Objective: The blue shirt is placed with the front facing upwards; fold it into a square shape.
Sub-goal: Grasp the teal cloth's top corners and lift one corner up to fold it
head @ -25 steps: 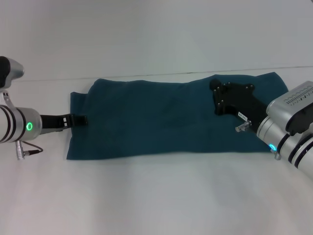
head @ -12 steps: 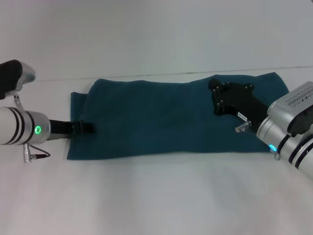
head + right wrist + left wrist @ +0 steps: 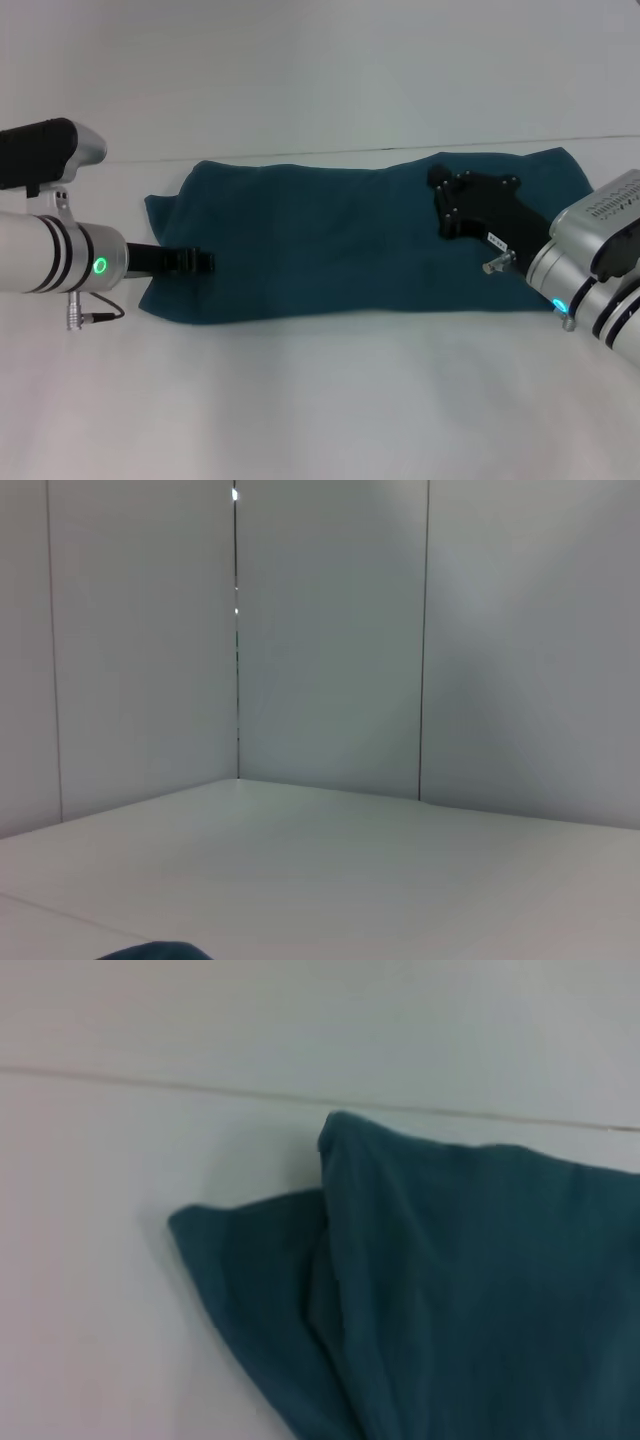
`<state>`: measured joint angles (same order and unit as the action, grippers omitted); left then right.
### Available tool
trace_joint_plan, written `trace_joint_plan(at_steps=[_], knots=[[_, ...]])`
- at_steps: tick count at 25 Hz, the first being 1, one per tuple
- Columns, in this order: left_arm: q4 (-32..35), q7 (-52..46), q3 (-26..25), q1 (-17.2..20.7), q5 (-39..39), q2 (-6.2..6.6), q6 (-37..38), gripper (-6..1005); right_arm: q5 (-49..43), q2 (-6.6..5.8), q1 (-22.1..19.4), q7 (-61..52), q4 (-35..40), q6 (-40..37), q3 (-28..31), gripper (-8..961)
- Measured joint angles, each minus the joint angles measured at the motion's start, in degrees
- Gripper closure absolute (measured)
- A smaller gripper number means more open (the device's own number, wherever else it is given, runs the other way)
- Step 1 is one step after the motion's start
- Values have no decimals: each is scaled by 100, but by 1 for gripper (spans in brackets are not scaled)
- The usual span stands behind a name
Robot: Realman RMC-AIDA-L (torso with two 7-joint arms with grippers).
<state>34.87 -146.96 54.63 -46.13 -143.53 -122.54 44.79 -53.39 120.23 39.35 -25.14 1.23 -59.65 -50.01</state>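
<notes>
On the worktop: the blue shirt (image 3: pixel 360 235) lies folded into a long band that runs from left to right across the far half of the white worktop (image 3: pixel 320 400).
Shirt's look: plain dark teal on top, with no lettering showing in any view.
Shirt's left end: the near corner is drawn inward and rounded; the left wrist view shows one layer (image 3: pixel 250 1290) poking out from under a thicker fold (image 3: pixel 470 1290).
Left claw (image 3: pixel 195 262): low over the left end of the shirt, pointing to the right, its black tip on or just above the cloth; whether it is apart or together cannot be told.
Right claw (image 3: pixel 440 185): resting over the right part of the shirt, black body angled toward the far left; closed.
Right wrist view: mostly pale wall panels (image 3: pixel 330 640) and bare worktop, with a sliver of the shirt (image 3: pixel 155 952) at the edge.
</notes>
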Motion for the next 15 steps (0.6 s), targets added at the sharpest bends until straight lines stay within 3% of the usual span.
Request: trace_joint_plan(at_steps=[9, 15], knots=[[59, 82, 0, 41, -12, -13, -57, 696, 3, 0, -7, -84, 0, -6, 0, 918], [396, 208, 10, 203, 1, -127, -42, 983, 36, 0, -54, -89, 49, -145, 35, 917]])
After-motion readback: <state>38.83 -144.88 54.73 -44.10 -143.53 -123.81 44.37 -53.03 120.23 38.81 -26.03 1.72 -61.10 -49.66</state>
